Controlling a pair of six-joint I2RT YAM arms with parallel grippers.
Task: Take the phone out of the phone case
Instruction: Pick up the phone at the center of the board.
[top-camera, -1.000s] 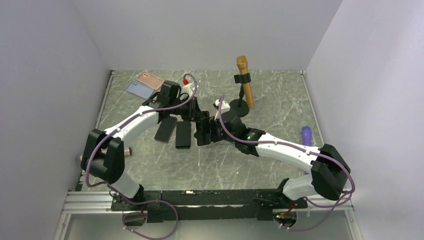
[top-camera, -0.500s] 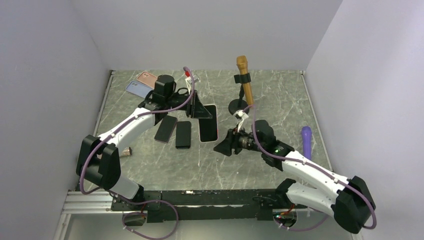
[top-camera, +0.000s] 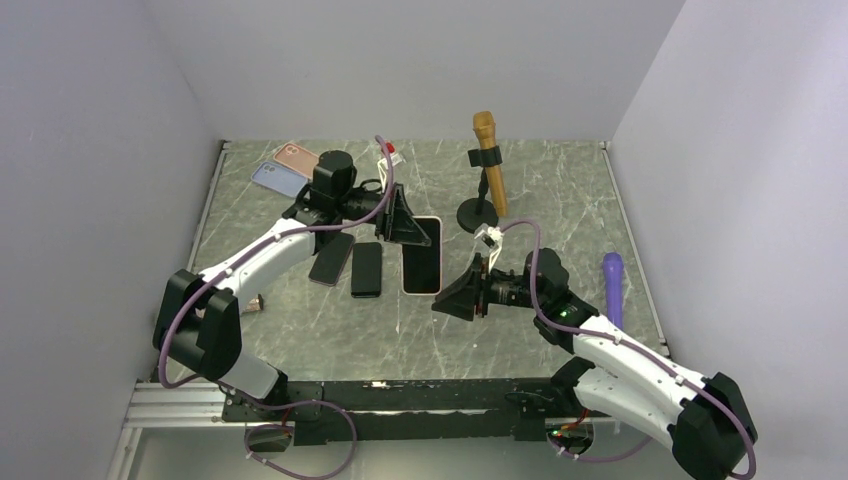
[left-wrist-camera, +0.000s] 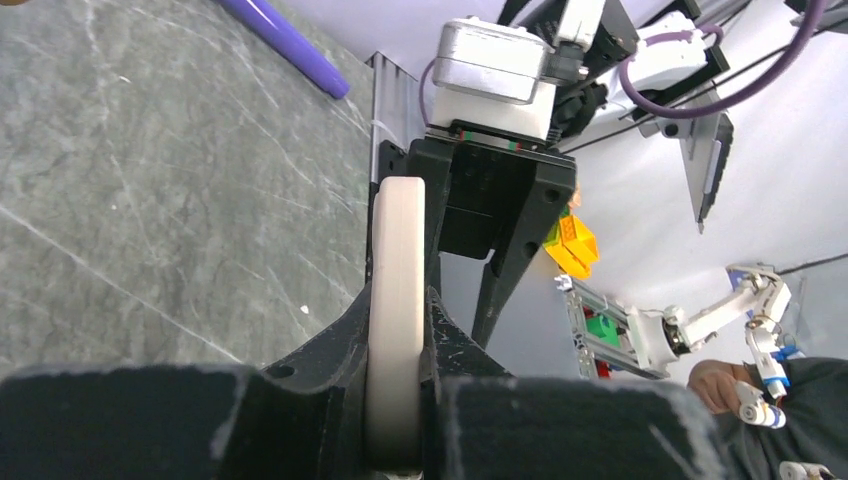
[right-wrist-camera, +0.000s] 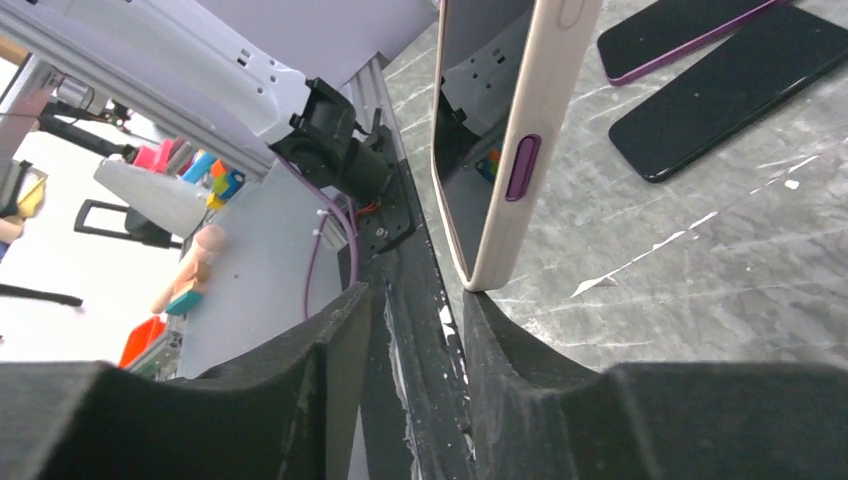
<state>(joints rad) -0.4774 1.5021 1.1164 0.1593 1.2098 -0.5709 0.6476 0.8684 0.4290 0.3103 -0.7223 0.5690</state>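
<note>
left gripper (left-wrist-camera: 395, 400): tight on phone case (right-wrist-camera: 535, 100) | right gripper (right-wrist-camera: 415, 300): open, empty | phone (right-wrist-camera: 480, 100): inside, not pulled out yet

The cased phone (top-camera: 421, 257) is held at its far edge by the left end effector (top-camera: 411, 228). The right end effector (top-camera: 446, 303) is seen near its near end, not touching. Two dark phones (top-camera: 367, 270) are laid on the desk (top-camera: 560, 200) alongside.
</note>
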